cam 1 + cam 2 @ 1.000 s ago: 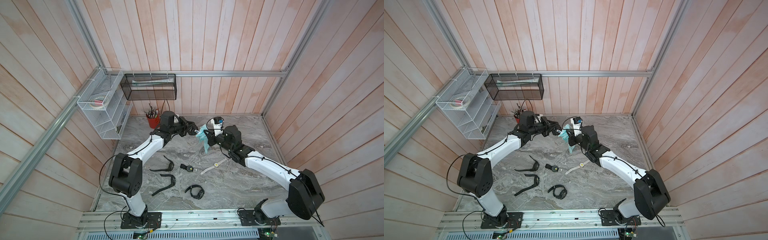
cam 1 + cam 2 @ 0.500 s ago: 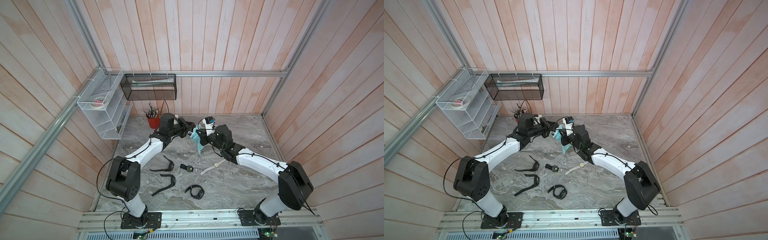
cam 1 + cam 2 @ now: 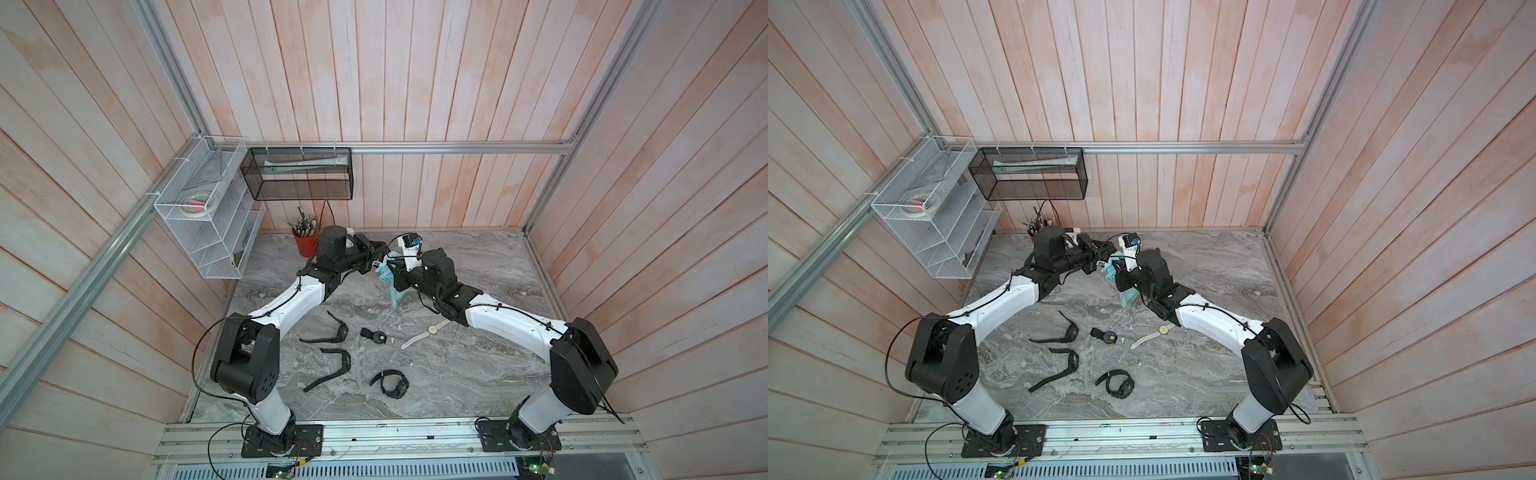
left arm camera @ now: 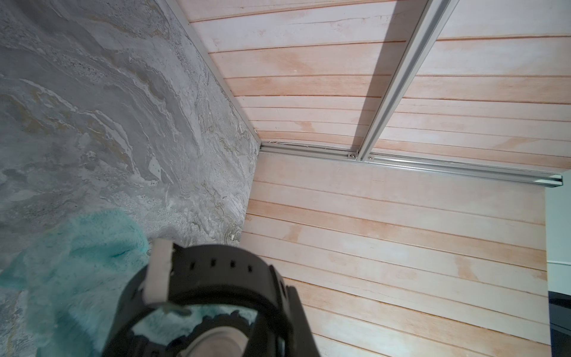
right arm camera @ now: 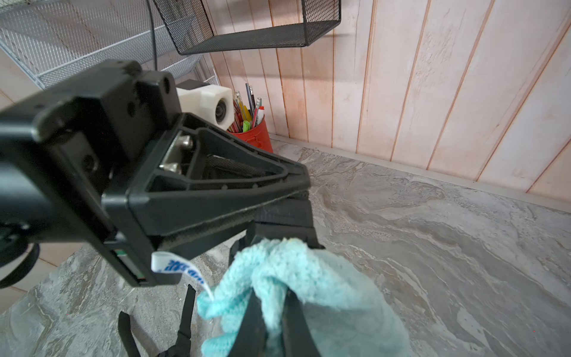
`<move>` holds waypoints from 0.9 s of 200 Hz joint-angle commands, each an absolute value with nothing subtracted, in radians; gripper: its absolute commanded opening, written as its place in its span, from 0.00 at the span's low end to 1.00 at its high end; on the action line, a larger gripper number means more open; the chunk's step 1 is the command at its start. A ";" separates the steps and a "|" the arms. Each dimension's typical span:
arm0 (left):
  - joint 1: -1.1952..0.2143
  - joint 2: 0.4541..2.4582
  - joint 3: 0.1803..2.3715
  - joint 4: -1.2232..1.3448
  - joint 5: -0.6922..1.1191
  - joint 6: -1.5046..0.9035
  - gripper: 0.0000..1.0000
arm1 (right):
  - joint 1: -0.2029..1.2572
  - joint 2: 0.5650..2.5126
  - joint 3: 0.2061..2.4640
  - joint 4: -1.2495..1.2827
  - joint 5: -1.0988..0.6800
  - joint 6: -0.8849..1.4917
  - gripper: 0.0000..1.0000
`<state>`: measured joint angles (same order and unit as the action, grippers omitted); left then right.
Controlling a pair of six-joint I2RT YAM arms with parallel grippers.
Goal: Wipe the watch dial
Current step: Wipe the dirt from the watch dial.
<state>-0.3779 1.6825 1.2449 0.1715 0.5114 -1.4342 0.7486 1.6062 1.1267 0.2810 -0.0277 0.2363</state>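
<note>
Pincers are both clenched up above the tabletop [image 3: 490, 266]: the right pincer [image 5: 273, 312] squeezes the blue cloth [image 5: 324, 287], the left pincer [image 5: 304, 193] squeezes the black watch [image 4: 216, 272] by its strap, and the cloth touches the watch, whose hidden dial probably faces the right pincer.

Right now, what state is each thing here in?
left gripper, shut on black watch
right gripper, shut on cloth
cloth, bunched against black watch
black watch, lifted off table, strap looped
white watch, flat on table, strap open
cup, upright, holding pens
</note>
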 commanded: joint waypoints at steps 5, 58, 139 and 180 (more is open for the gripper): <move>-0.394 1.627 1.247 0.238 0.543 -1.451 0.00 | 0.785 1.611 1.150 0.273 -0.125 0.222 0.00; -0.410 1.626 1.217 0.233 0.565 -1.454 0.00 | 0.780 1.580 1.118 0.403 0.007 0.263 0.00; -0.411 1.628 1.218 0.249 0.583 -1.454 0.00 | 0.741 1.610 1.146 0.275 0.202 0.286 0.00; -0.411 1.644 1.245 0.250 0.583 -1.454 0.00 | 0.745 1.630 1.153 0.227 0.108 0.267 0.00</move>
